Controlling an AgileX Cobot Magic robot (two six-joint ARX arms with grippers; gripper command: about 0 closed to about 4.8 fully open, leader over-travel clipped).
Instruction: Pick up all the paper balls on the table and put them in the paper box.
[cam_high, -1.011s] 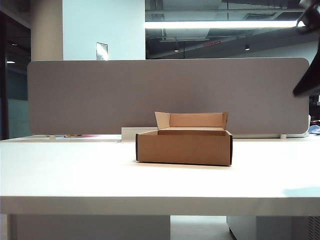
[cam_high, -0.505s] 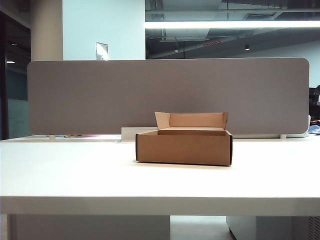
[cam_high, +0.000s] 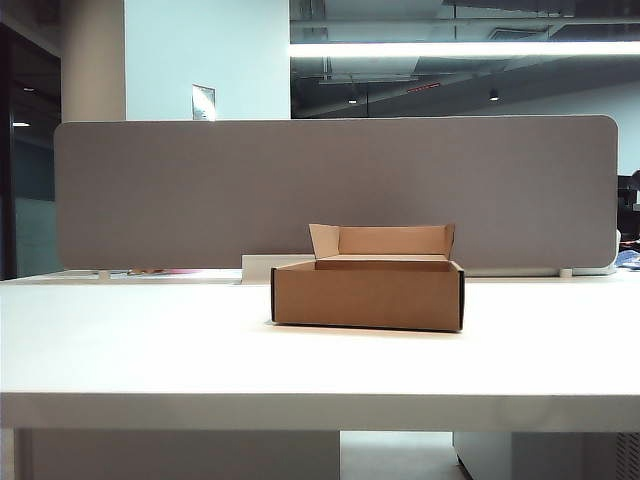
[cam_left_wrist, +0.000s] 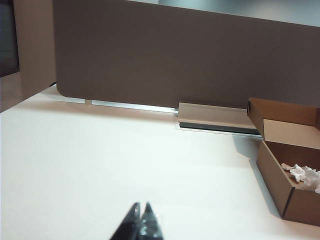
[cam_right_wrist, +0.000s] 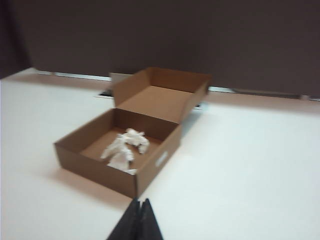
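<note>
**Inspector:** Status of the collection, please.

**Assistant:** The paper box (cam_high: 367, 292) sits at mid-table, lid flaps upright along the side facing the grey divider panel (cam_high: 335, 190). From the right wrist view, white crumpled paper balls (cam_right_wrist: 124, 149) lie inside, on the box floor. The left wrist view shows the same white wads (cam_left_wrist: 302, 176) just past the near wall. No paper ball shows on the table (cam_high: 150, 350) in any view.

**Inspector:** So the work is finished?

**Assistant:** In my judgement, finished or very nearly so. All visible paper is in the box and nothing remains on the open surface that I can find.

**Inspector:** The grippers?

**Assistant:** The left gripper (cam_left_wrist: 140, 222) has its jaws pressed together and empty, high over bare tabletop, well apart from the box on its left side. The right gripper (cam_right_wrist: 139, 220) is likewise closed with nothing between the fingers, hanging near the box's front corner. Neither arm appears in the exterior view.

**Inspector:** Limits of the inspection?

**Assistant:** Several. From the exterior view the box's front wall hides its contents entirely. The wads are bunched, so I cannot count them. The left wrist view cuts off the box at the frame edge. The right wrist picture is soft. The table strip just below the cameras and the far right corner are not fully covered, so a stray ball there cannot be ruled out.
</note>
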